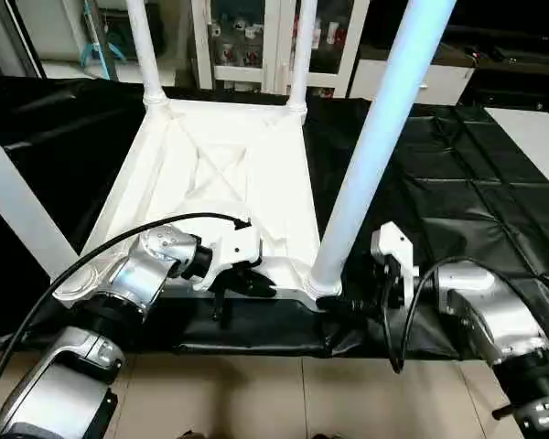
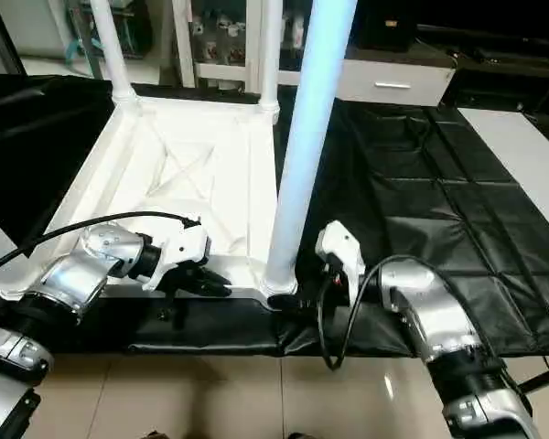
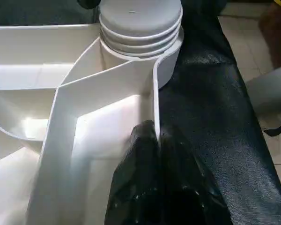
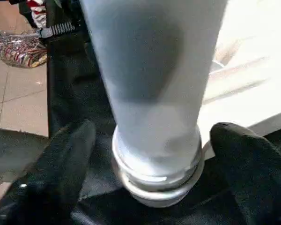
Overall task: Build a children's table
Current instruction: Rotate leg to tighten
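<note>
White plastic ribbed tabletop (image 1: pixel 210 174), inverted; left end effector (image 3: pixel 152 140) pinches its rim. Right end effector (image 4: pixel 150 154) wide around white tapered leg (image 1: pixel 375 146); screwing probably continues.

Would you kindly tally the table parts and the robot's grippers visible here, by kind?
Tabletop: 1
Legs standing in corner sockets: 4 (near right, near left, far left, far right)
Grippers: 2 (left gripper, right gripper)
Total: 7

Silver forearms (image 1: pixel 146 270), black cables (image 1: pixel 91 251), white wrist housings (image 1: pixel 393 247).
</note>
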### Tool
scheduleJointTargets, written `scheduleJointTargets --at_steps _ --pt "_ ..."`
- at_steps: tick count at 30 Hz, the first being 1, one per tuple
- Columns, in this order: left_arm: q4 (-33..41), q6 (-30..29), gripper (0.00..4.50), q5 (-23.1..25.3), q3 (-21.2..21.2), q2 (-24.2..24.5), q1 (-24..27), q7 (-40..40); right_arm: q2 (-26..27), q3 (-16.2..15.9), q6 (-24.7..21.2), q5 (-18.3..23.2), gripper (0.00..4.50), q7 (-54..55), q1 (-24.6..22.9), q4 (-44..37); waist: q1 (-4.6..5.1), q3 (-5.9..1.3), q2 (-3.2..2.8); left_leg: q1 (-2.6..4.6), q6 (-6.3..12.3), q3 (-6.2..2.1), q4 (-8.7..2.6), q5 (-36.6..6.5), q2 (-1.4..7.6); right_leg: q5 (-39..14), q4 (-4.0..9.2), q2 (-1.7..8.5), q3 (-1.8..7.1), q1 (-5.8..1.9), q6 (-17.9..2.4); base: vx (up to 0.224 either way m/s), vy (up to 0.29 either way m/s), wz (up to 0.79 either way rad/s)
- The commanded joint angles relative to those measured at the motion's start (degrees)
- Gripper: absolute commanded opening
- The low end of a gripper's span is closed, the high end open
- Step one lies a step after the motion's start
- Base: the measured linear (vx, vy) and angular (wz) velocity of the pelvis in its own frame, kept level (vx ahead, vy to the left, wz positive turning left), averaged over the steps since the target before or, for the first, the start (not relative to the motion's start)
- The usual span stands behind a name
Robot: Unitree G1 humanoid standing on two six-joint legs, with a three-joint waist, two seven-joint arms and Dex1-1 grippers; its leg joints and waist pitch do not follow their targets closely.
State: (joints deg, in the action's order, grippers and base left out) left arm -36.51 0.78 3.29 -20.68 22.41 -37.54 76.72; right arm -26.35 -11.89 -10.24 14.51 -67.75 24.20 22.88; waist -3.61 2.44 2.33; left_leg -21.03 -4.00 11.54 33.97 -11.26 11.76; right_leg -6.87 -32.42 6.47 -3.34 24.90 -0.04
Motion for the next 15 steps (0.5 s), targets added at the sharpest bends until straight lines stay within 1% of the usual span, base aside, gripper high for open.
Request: scheduleJointTargets --at_steps 1,3,4,5,6,7,8,10,13,15 --pt "0.2 -0.7 0.00 1.8 -3.8 -0.6 1.2 2.7 -0.1 -0.4 1.0 -0.4 3.81 -1.0 0.8 0.7 0.03 -3.86 0.41 0.73 3.64 -0.05 -4.07 -10.4 1.36 -11.7 1.75 1.29 1.46 -3.27 -13.7 0.000 0.000 0.00" --pt "0.2 -0.9 0.00 1.8 -3.8 -0.5 1.3 2.7 0.0 -0.5 1.0 -0.3 3.74 -1.7 1.0 1.0 -0.05 -3.79 0.42 0.68 3.71 -0.03 -4.01 -10.6 1.33 -12.0 1.73 1.32 1.52 -3.26 -13.7 0.000 0.000 0.00" --pt "0.3 -1.2 0.00 1.9 -3.8 -0.5 1.3 2.7 0.1 -0.6 1.2 -0.2 3.70 -2.4 1.3 1.6 -0.08 -3.75 0.62 0.67 3.67 -0.03 -4.00 -10.9 1.37 -12.5 1.76 1.35 1.54 -3.25 -13.6 0.000 0.000 0.00" --pt "0.3 -1.2 0.00 1.9 -3.8 -0.5 1.3 2.7 0.1 -0.6 1.2 -0.2 3.47 -2.4 1.3 1.6 -0.12 -3.65 0.50 0.73 3.38 -0.06 -4.02 -11.7 1.37 -13.6 1.82 1.34 1.57 -3.13 -13.5 0.000 0.000 0.00" --pt "0.2 -1.2 0.00 1.9 -3.8 -0.4 1.3 2.6 0.1 -0.7 1.2 -0.2 3.37 -2.7 1.3 1.7 -0.11 -3.61 0.51 0.78 3.20 -0.05 -4.02 -12.2 1.36 -14.1 1.90 1.34 1.58 -3.07 -13.4 0.000 0.000 0.00" --pt "0.2 -1.3 0.00 2.0 -3.8 -0.4 1.3 2.6 0.1 -0.8 1.2 -0.1 3.37 -3.2 1.4 2.0 -0.08 -3.66 0.57 0.75 2.90 -0.11 -4.03 -12.9 1.35 -15.1 1.93 1.40 1.56 -3.19 -13.1 0.000 0.000 0.00" --pt "0.1 -1.4 0.00 2.0 -3.8 -0.4 1.3 2.5 0.2 -1.0 1.2 0.0 3.26 -4.0 1.4 2.5 -0.06 -3.69 0.57 0.71 2.62 -0.19 -4.06 -12.9 1.38 -15.4 1.92 1.43 1.53 -3.23 -13.0 0.000 0.000 0.00" --pt "-0.1 -1.4 0.00 2.1 -3.8 -0.5 1.3 2.3 0.3 -1.3 1.3 0.0 2.97 -4.5 1.5 3.0 -0.04 -3.73 0.51 0.72 2.44 -0.23 -4.07 -12.7 1.38 -14.9 1.85 1.34 1.51 -3.24 -12.9 0.000 0.000 0.00" --pt "-0.4 -1.5 0.00 2.2 -3.8 -0.7 1.0 2.2 0.4 -1.5 1.4 -0.1 2.83 -5.3 1.7 3.8 0.00 -3.81 0.52 0.69 2.57 -0.24 -4.04 -12.1 1.35 -13.5 1.66 1.27 1.47 -3.30 -13.3 0.000 0.000 0.00" --pt "-0.5 -1.6 0.00 2.2 -3.9 -0.7 0.9 2.2 0.5 -1.4 1.5 -0.2 2.55 -5.6 1.9 4.2 0.00 -3.82 0.46 0.71 2.59 -0.20 -4.01 -12.2 1.35 -13.1 1.66 1.21 1.44 -3.31 -13.5 0.000 0.000 0.00"
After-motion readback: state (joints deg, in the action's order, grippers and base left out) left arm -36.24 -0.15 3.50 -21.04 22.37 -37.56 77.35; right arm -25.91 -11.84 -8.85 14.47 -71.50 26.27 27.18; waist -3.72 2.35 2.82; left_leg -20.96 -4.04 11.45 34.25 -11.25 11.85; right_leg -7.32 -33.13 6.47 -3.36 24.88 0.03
